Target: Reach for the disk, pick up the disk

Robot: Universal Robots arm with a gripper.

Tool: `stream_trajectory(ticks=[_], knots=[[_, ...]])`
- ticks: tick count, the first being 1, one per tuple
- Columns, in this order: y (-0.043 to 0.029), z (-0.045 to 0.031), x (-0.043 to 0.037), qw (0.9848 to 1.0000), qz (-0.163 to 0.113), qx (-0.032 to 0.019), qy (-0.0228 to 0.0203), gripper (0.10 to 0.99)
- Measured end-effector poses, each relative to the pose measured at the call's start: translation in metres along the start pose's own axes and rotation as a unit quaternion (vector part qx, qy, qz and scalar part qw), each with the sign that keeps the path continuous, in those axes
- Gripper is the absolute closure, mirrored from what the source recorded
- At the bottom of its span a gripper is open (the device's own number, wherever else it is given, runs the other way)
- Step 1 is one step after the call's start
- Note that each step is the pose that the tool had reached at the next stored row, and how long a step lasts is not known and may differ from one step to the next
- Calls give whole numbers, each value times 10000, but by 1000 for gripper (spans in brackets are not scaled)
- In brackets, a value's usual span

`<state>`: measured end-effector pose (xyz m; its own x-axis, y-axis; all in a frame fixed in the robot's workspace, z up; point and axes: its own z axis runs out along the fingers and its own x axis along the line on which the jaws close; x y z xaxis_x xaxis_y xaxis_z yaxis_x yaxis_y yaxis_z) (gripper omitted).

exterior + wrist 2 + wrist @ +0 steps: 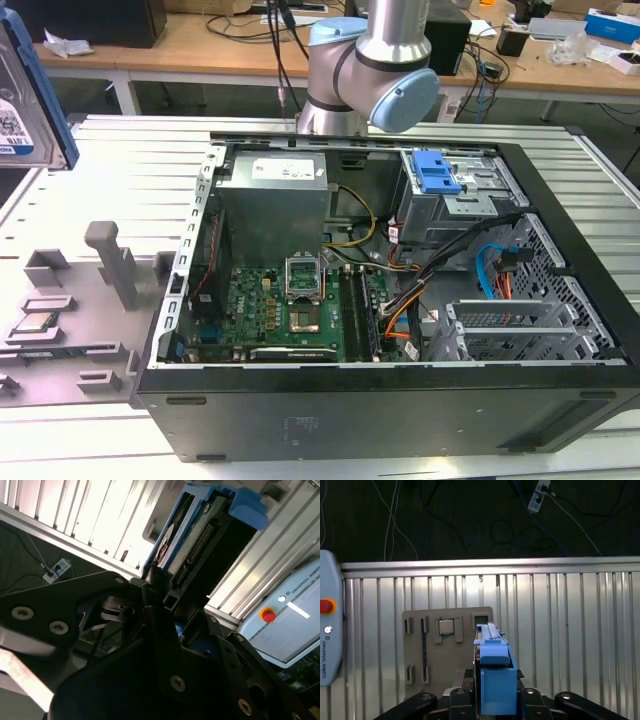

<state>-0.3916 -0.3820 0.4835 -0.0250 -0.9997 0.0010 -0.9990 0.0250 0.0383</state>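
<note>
Aloft, silver disk (20, 100), blue-framed, white-labelled

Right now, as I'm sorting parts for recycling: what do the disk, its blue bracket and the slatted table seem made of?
Blue bracket: plastic, by its matte moulded look. Body of the disk: likely metal, dull silver, with a papery printed label. Table: probably aluminium, judging from its pale ribbed slats with a soft sheen.

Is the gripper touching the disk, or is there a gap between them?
Touching. In the second wrist view the gripper has its jaws closed against the disk, with no gap between them.
</note>
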Motion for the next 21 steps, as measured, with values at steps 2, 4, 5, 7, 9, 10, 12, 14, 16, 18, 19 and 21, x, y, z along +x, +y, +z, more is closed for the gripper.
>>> stream_trajectory(ticks=[2, 4, 5, 7, 9, 10, 12, 14, 16, 18, 19, 21], knots=[[1, -48, -1, 10000, 0, 0, 0, 722], [3, -92, -2, 10000, 0, 0, 0, 722], [4, -123, -2, 10000, 0, 0, 0, 722], [5, -165, -3, 10000, 0, 0, 0, 722], [6, -206, -4, 10000, 0, 0, 0, 722], [7, -251, -5, 10000, 0, -1, 0, 722], [9, -302, -6, 10000, 0, -1, 0, 722], [11, -362, -7, 10000, 0, -1, 0, 722], [13, -428, -9, 10000, 0, 0, 0, 722], [15, -475, -10, 10000, 0, -1, 0, 722], [16, -505, -11, 10000, 0, -1, 0, 722], [17, -543, -11, 10000, -1, 0, 0, 722]])
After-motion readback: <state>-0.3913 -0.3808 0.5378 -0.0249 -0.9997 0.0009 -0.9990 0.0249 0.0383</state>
